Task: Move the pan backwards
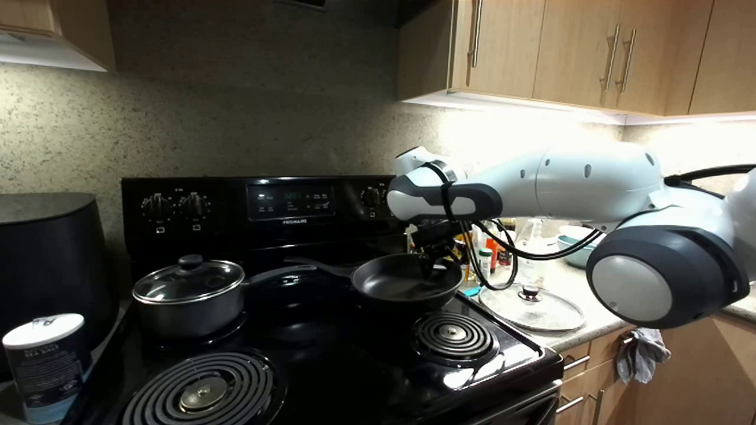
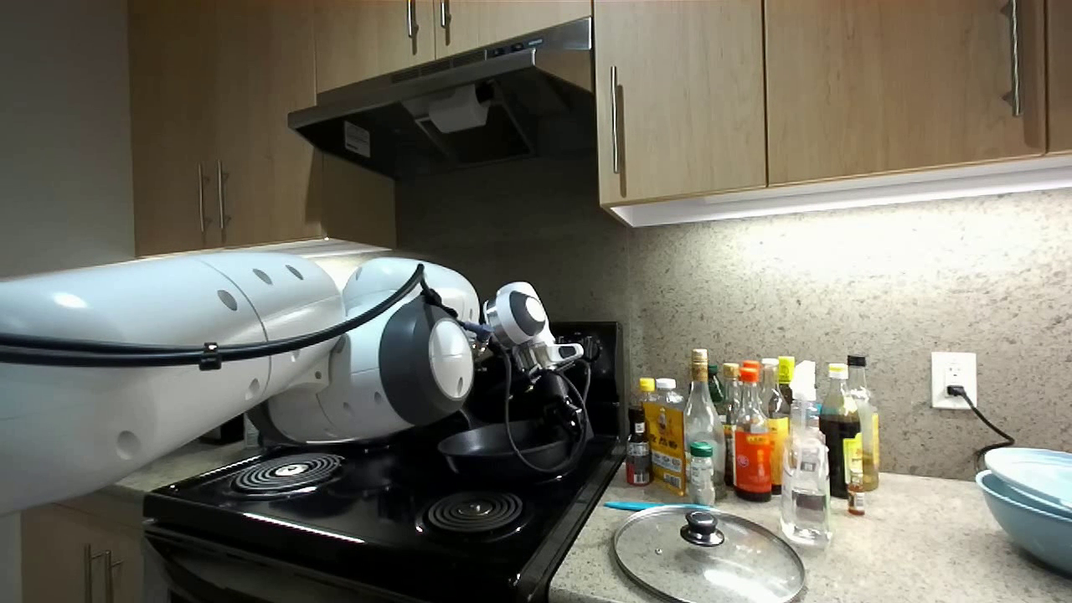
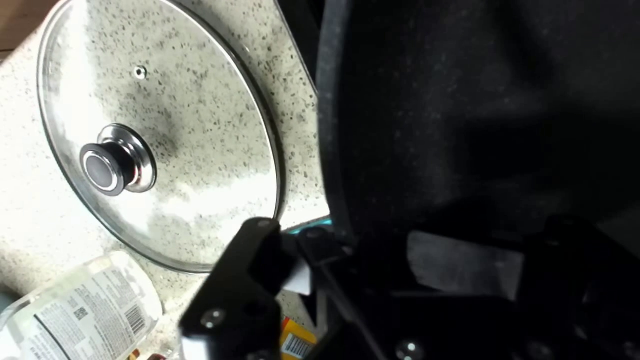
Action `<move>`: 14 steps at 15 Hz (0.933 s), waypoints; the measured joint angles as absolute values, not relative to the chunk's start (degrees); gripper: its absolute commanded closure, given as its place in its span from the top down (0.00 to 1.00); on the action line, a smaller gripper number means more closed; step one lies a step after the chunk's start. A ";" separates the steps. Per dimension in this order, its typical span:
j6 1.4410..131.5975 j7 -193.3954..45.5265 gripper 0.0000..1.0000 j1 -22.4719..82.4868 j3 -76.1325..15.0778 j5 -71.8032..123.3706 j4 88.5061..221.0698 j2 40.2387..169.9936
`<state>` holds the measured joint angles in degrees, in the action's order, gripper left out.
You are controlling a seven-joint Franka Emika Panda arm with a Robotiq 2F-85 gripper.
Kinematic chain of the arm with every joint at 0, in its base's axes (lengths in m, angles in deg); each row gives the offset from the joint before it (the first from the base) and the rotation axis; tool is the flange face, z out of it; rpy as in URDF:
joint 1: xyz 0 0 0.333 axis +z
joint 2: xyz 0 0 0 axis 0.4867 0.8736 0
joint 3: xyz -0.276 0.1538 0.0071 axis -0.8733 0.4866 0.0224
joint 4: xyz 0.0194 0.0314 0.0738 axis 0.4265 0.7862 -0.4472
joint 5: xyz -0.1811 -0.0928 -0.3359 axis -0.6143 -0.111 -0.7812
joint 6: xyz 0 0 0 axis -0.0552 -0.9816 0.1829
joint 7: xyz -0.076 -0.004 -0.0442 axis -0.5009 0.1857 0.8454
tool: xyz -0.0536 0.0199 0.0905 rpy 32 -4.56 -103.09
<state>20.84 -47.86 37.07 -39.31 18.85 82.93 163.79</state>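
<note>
The gripper (image 2: 568,417) is at the rim (image 3: 330,115) of the pan (image 1: 407,286). In the wrist view its jaws appear to stand on either side of that rim, at bottom centre; black parts merge, so opening width and hold cannot be told. The pan is at the rear of the stove (image 1: 331,360), just right of centre in an exterior view; its handle (image 1: 333,269) points left, ending below the panel (image 1: 289,203). The pot (image 1: 186,307) is at left.

Judged step in hand: moving the pan by its rim. Next move, if backwards means toward the panel: finish sliding the pan level, keeping its handle clear of the pot, then let go.
</note>
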 measured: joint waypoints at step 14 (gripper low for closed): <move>29.52 -48.53 0.00 37.23 -39.31 18.60 82.92 165.91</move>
<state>29.52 -48.53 37.23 -39.31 18.60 82.92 165.91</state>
